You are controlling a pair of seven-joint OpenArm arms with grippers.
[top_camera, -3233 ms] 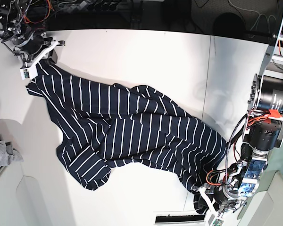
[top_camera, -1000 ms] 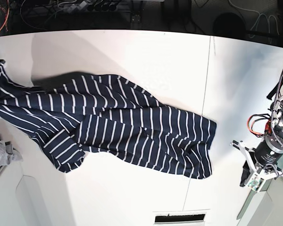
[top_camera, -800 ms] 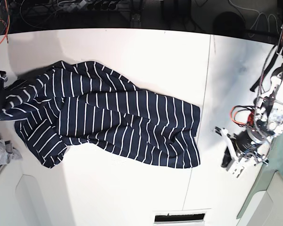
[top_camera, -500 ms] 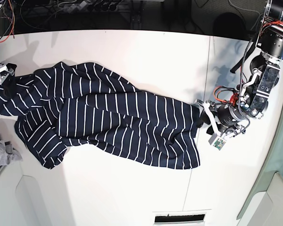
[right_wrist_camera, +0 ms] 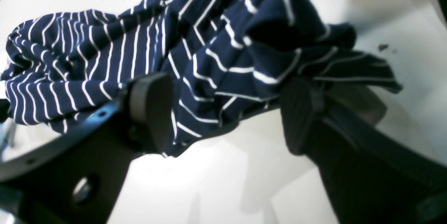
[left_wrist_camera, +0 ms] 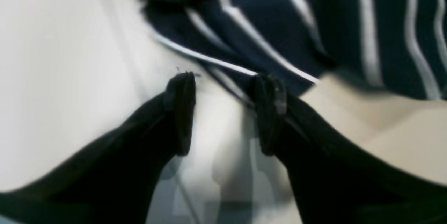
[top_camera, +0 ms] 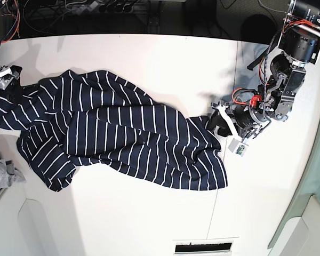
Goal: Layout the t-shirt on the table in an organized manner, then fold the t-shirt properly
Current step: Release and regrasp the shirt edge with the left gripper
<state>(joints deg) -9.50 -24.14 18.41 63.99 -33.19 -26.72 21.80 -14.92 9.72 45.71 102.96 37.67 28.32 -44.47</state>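
Left wrist view: t-shirt, navy with white stripes, blurred, bunched across upper right on the white table. Left gripper parted, bare tabletop between the black fingers, right finger at the fabric's edge; nothing held.

Right wrist view: t-shirt rumpled in folds, hem lying between the wide-spread fingers of right gripper; not clamped.

Base view: t-shirt spread diagonally across table, wrinkled. Left gripper at the shirt's right edge; right gripper at its far left corner. Grey cloth at left margin.
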